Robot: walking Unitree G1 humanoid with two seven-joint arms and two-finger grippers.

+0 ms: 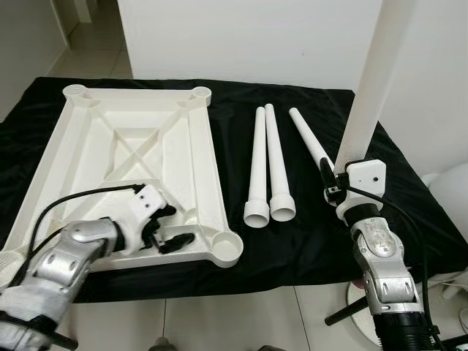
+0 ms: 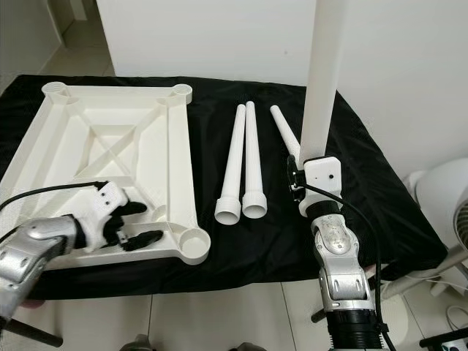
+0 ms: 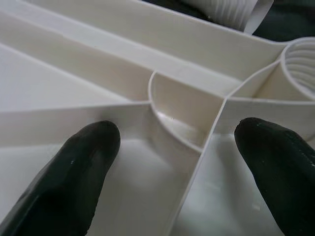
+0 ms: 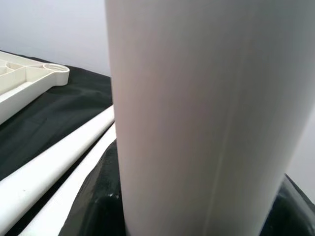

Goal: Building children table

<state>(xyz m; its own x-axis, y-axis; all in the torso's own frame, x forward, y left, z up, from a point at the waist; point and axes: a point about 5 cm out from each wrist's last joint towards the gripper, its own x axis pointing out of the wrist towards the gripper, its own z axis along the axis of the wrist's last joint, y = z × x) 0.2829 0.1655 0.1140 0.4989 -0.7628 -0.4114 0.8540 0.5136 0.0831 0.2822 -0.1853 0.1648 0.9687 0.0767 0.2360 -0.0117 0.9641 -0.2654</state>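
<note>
Cloth: black fabric covered the tabletop and carried all the white plastic parts but the held leg, so each stood out sharply against it.
Table panel: the children's table panel lay upside down on the robot's left half of the cloth, ribs and a crossed brace facing up, probably so the leg sockets were open from above.
Sockets: round corner sockets held nothing; the near-right socket sat closest to the loose legs, and the far-right socket was also bare.
Loose legs: 3 legs lay to the right of the panel. 2 of them touched side by side with their open wide ends toward the robot, and the 3rd leg lay angled just beside them, its near end reaching toward the right arm.
Held leg: a 4th leg stood upright in the right gripper, which was closed around its lower end, lifted off the cloth, likely ready to be carried to a socket.
Left gripper: the left gripper moved at the panel's near edge with its fingers spread apart over a rib, grasping nothing.
Stage: judged early, since no leg was yet seated.
</note>
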